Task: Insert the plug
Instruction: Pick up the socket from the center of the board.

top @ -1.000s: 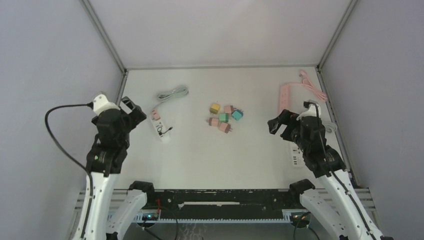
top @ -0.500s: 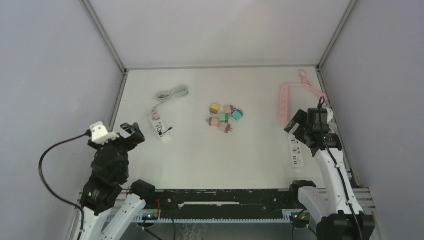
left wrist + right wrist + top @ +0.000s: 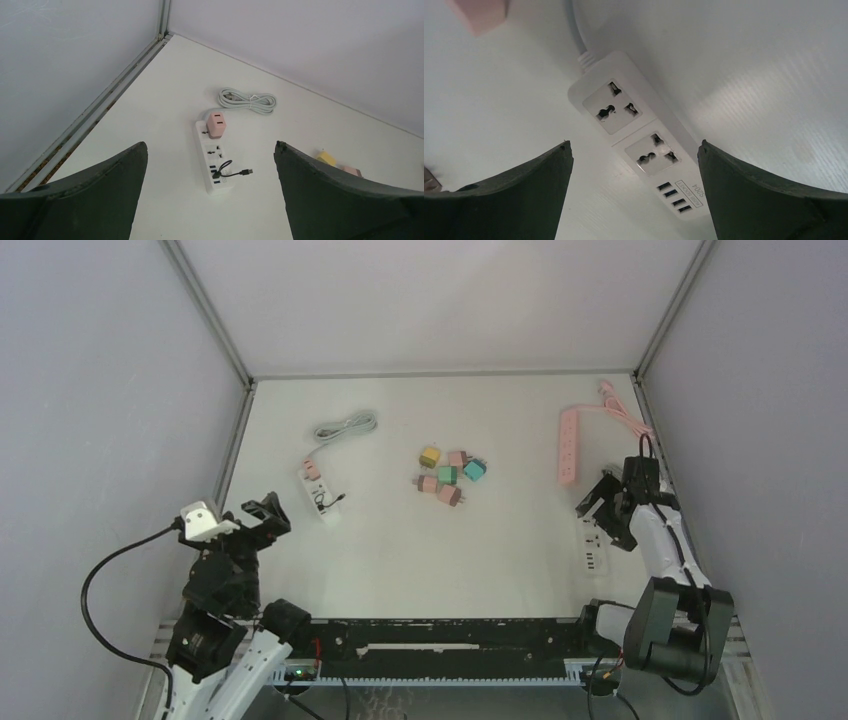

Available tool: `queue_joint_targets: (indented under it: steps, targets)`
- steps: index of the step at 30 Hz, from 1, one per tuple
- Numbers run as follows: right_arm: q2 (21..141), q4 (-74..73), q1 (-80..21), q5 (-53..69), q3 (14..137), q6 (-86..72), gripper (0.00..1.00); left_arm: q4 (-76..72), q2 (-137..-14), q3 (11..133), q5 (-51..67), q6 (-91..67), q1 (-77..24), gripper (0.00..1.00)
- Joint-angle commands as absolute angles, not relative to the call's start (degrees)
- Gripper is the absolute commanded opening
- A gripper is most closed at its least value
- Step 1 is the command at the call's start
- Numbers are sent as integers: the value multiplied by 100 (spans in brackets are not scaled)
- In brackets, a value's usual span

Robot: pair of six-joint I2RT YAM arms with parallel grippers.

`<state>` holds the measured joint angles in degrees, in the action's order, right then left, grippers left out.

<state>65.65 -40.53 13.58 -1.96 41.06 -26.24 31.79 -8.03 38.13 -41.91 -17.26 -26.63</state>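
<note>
Since a second before, the left end effector (image 3: pixel 262 514) and the right end effector (image 3: pixel 604 517) had pulled back toward the near edge of the desk (image 3: pixel 400 560). We saw both spread wide apart, holding nothing. One pink plug (image 3: pixel 217 125) sat in the left strip (image 3: pixel 214 162). Loose plugs (image 3: pixel 450 475) lay mid-desk. The right end effector hung over the right strip (image 3: pixel 644 130).

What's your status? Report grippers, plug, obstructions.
Left gripper open, empty. Right gripper open, hovering over white power strip, sockets vacant. Loose plugs mid-table, none picked up. No obstruction seen.
</note>
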Motion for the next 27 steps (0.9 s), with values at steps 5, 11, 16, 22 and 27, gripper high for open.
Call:
queue_joint_targets:
  steps: [5, 11, 16, 22, 27]
  targets:
    - [6987, -3565, 1325, 132, 3932, -2523, 100, 2817, -506, 3686, -4193, -1530, -2711, 100]
    - [7360, -3551, 889, -90, 3924, -2605, 93, 2795, -511, 3674, -4122, -1529, -2733, 100]
    - [7752, -3492, 491, -66, 3922, -2700, 75, 2796, -535, 3668, -4107, -1522, -2737, 100]
    - [8154, -3618, -329, -524, 4109, -2850, 48, 2789, -576, 3661, -4069, -1520, -2732, 100]
    - [8081, -3823, -952, -869, 4228, -3098, 23, 2784, -628, 3656, -4068, -1521, -2741, 100]
